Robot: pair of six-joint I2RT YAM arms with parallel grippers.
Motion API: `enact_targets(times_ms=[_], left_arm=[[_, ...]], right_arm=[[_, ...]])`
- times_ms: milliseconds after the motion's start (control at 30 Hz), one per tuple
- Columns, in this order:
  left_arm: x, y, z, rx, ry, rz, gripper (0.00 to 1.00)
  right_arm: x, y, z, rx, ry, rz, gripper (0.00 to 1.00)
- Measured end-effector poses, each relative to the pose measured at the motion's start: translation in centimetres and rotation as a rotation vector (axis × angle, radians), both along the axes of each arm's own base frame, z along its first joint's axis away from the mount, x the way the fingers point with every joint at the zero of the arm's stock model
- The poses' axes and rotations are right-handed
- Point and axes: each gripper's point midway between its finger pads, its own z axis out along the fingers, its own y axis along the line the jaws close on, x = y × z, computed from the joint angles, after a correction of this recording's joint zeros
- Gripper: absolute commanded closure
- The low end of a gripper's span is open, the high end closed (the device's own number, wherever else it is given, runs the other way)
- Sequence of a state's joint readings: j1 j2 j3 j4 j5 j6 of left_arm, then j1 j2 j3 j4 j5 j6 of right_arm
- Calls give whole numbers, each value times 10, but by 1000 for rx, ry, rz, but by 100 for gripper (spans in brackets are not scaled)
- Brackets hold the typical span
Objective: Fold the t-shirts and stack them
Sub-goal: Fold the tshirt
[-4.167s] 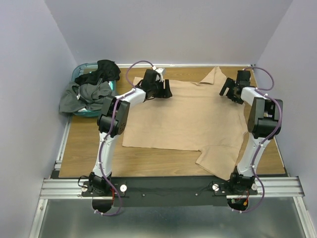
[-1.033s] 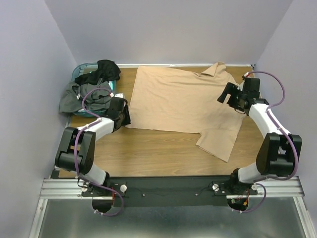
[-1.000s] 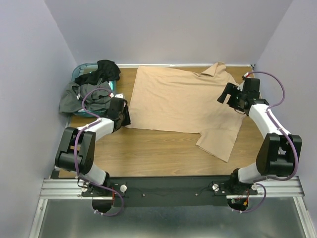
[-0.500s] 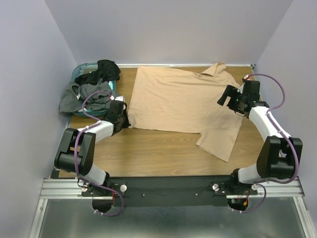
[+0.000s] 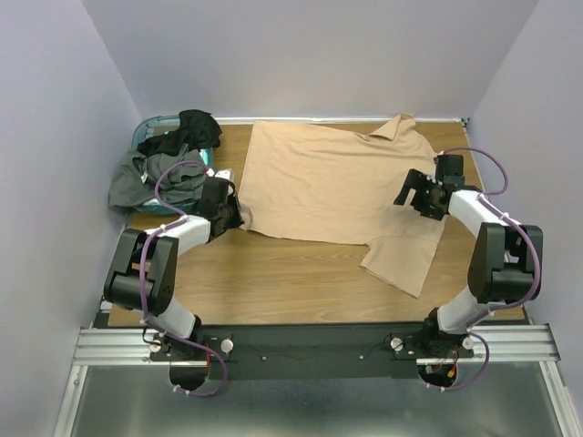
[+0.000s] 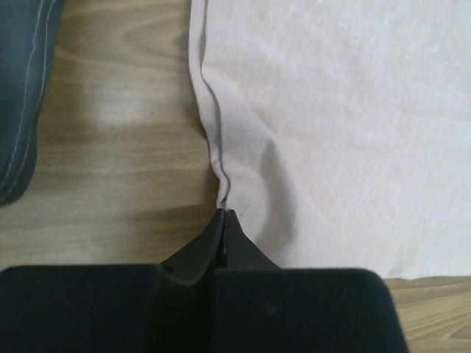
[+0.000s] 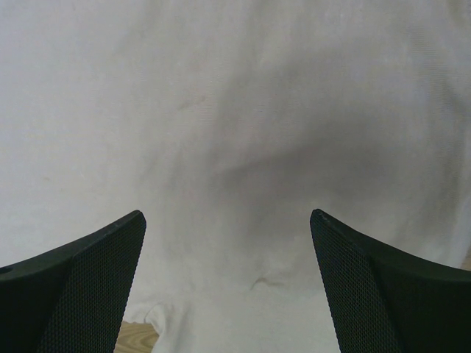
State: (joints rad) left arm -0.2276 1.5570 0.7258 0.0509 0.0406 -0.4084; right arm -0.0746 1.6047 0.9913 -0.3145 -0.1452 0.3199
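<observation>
The left gripper (image 6: 223,220) has just clamped shut on the near-left hem corner of the tan t-shirt (image 5: 328,187), spread flat on the table (image 5: 273,273), so a fold can likely start. The right gripper (image 7: 227,215), jaws wide, has moved in over the right shoulder, holding nothing. How much cloth is pinched is hidden. The far-left heap of dark t-shirts (image 5: 168,173) cannot be counted.
</observation>
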Motion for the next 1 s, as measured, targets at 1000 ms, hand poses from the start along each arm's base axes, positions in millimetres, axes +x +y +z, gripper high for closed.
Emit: enact_targets(times_ms=[1000], left_arm=[[165,14,38,-60,-155,-48,100]], right_arm=[[111,-13,-32,-49,-5,-31,2]])
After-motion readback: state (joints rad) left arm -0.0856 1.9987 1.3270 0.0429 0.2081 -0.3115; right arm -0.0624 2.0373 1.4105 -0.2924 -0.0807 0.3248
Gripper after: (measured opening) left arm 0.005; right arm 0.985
